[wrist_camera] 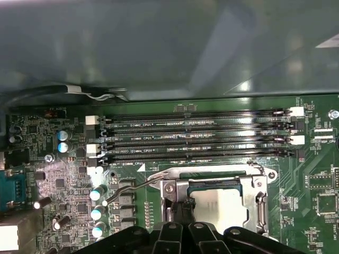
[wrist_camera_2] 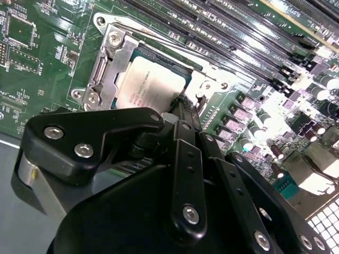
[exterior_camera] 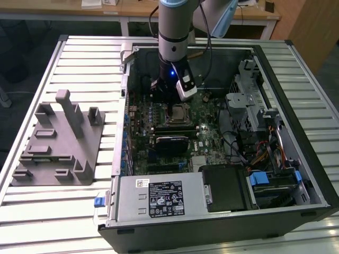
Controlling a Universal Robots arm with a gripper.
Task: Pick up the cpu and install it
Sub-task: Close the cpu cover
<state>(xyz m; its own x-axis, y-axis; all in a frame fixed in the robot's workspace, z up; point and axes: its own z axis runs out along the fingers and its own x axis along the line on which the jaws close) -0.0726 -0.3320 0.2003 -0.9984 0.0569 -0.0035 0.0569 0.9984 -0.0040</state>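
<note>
Hovering low over the motherboard (wrist_camera: 63, 180), the gripper (wrist_camera_2: 184, 102) has its fingers drawn together with nothing between them. The cpu (wrist_camera_2: 151, 84) lies flat in the socket (wrist_camera_2: 113, 59), directly under the fingertips, which sit at its edge; memory slots (wrist_camera: 196, 135) lie just beyond.

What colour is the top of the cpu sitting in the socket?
Silvery-beige metal; the cpu shows best in the second wrist view.

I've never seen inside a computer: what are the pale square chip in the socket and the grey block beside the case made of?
The cpu looks metal on top: matte silvery-beige with a soft glare. The grey fixture looks like plastic, dull and evenly grey without shine, though that is a guess.
</note>
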